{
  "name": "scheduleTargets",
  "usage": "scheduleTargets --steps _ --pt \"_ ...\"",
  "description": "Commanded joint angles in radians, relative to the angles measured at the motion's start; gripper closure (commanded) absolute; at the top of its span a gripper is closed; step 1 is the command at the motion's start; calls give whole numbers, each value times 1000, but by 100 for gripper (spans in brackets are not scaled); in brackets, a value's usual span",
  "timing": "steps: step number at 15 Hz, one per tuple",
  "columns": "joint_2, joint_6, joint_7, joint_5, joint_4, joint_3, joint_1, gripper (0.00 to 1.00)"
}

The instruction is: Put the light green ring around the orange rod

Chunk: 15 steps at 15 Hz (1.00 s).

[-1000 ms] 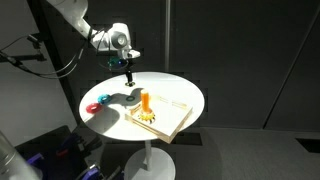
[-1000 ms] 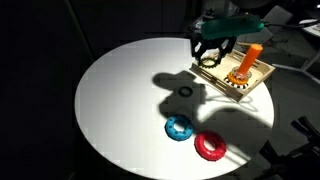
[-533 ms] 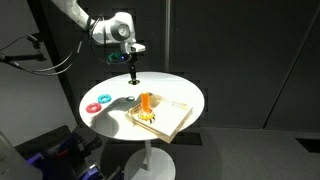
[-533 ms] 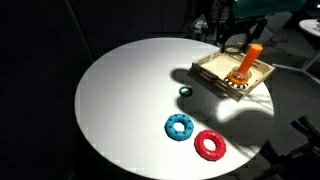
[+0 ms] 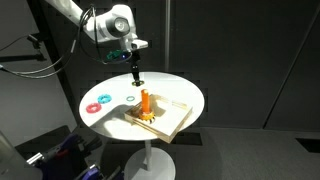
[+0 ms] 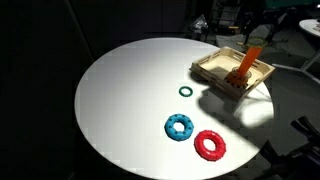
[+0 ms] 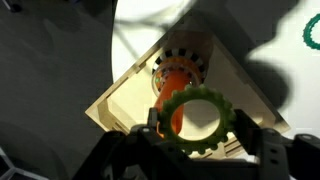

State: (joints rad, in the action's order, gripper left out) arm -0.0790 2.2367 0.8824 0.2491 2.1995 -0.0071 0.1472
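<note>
Your claw [image 7: 198,130] grips the light green ring [image 7: 198,95]; the upright orange rod [image 7: 178,78] stands beneath it, just left of the ring's hole in the wrist view.

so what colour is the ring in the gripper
The notched ring is light green; clearest in wrist view.

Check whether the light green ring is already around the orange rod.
Not yet. In the wrist view the gripper holds the light green ring; the orange rod shows outside its hole.
</note>
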Motion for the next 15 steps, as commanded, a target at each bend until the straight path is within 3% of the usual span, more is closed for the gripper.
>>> scheduleTargets --steps 1,6,15 --pt "52 64 31 65 71 -1 -44 51" --pt "38 149 67 123 107 -5 -82 51" --pt "14 269 73 107 166 2 -80 51"
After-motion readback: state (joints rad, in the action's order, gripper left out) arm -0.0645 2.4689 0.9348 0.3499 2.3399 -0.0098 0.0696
